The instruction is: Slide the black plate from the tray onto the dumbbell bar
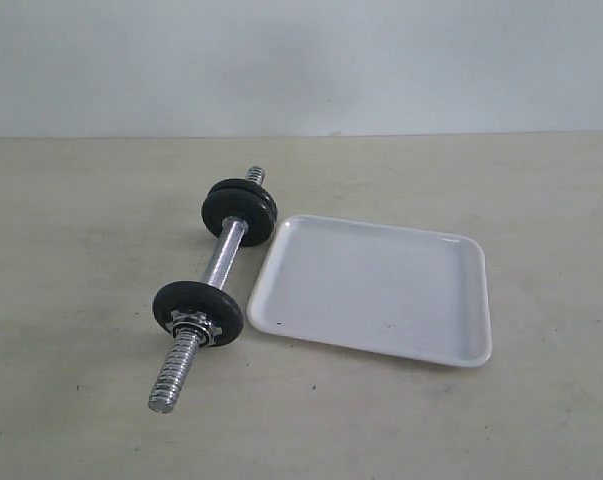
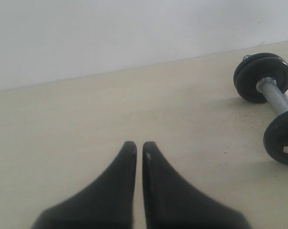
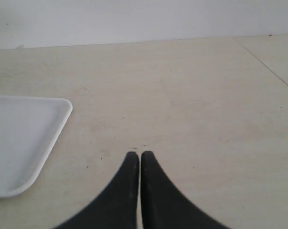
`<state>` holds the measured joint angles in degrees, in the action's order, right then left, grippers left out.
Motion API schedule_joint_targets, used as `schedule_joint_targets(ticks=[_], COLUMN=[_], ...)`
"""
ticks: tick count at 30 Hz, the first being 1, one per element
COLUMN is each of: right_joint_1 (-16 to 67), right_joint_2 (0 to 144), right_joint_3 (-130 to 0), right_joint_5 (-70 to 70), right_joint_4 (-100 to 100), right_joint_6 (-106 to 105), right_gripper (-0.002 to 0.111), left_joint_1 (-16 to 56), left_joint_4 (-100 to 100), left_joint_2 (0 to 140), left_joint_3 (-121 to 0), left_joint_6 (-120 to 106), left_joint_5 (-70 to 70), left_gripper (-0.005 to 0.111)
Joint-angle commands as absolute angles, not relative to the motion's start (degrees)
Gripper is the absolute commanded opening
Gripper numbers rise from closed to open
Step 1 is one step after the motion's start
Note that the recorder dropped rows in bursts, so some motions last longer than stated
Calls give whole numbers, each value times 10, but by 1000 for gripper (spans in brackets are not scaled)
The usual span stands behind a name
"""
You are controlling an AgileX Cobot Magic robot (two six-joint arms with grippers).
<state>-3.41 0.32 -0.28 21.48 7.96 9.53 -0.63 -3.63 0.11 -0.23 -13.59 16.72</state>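
Nearest us in the ext. view is the coarse-threaded end of the 1 dumbbell bar (image 1: 225, 250), a chrome rod lying flat on the beige table (image 1: 81, 220) & running diagonally away from us. We count 3 black discs on it. 1 is the star-nut disc (image 1: 186, 305) toward the near end, w/ 1 silver star nut (image 1: 203, 327) on its near face. The other 2 are pressed face to face at the far end, w/ a short stub of thread poking out beyond them. The black plate (image 1: 243, 205) is 1 of that far pair, but which of the 2 we can't tell; either way it's on the bar, apart from the tray. We see 1 tray (image 1: 381, 285), glossy white w/ rounded corners, flat on the table to the right of the bar. Its far-left corner is just beside the far pair; whether they touch we can't tell. We count 2 grippers, ea. seen only by its own wrist cam. The left gripper (image 2: 139, 145) has its 2 dark fingers drawn nearly together w/ only a thin slit between, gripping nothing, over bare tabletop w/ the bar in sight. The right gripper (image 3: 136, 155) is likewise narrow, gripping nothing, w/ 1 tray corner near it.
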Motion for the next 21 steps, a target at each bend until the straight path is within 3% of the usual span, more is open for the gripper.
schedule_joint_targets(ticks=[1, 21], right_joint_1=[-34, -34], right_joint_2=[0, 0], right_joint_3=[0, 0], right_joint_5=[208, 206], right_joint_4=[82, 5], right_joint_6=[86, -6], right_gripper=[0, 0], left_joint_1=[-3, -3], left_joint_4=[-37, -37], left_joint_2=[0, 0], left_joint_3=[0, 0], left_joint_6=[-131, -131], left_joint_5=[168, 168], left_gripper=[4, 4])
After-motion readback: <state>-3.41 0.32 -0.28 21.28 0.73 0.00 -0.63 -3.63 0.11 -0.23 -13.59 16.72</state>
